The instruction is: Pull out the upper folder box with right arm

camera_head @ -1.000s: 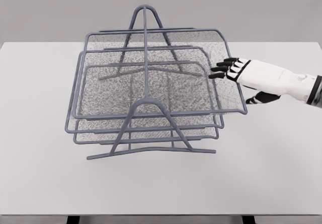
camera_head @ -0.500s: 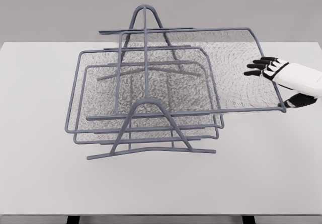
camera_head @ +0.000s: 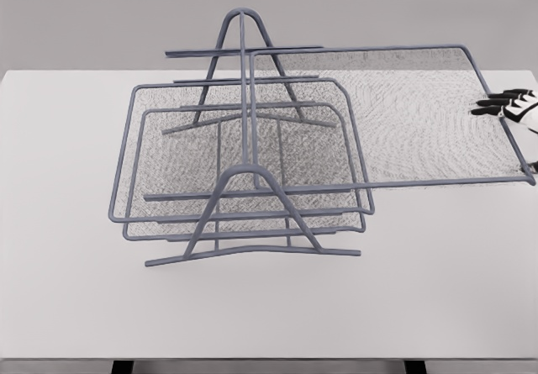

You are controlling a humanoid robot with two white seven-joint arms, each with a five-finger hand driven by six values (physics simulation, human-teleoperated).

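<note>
A grey wire rack (camera_head: 244, 181) with several mesh trays stands on the white table (camera_head: 67, 290). Its upper tray (camera_head: 403, 113) sticks far out to the right, with its right rim near the picture's right edge. My right hand (camera_head: 509, 105) is at that edge. Its black fingers lie over the tray's right rim and the thumb seems to be under it. Most of the hand is cut off by the frame. The lower trays (camera_head: 168, 172) sit inside the rack.
The rack's A-shaped end frames (camera_head: 244, 29) rise at front and back. The left arm does not show.
The upper tray has slid steadily to the right out of the rack, and my right hand moved right with it, now mostly past the frame edge.
</note>
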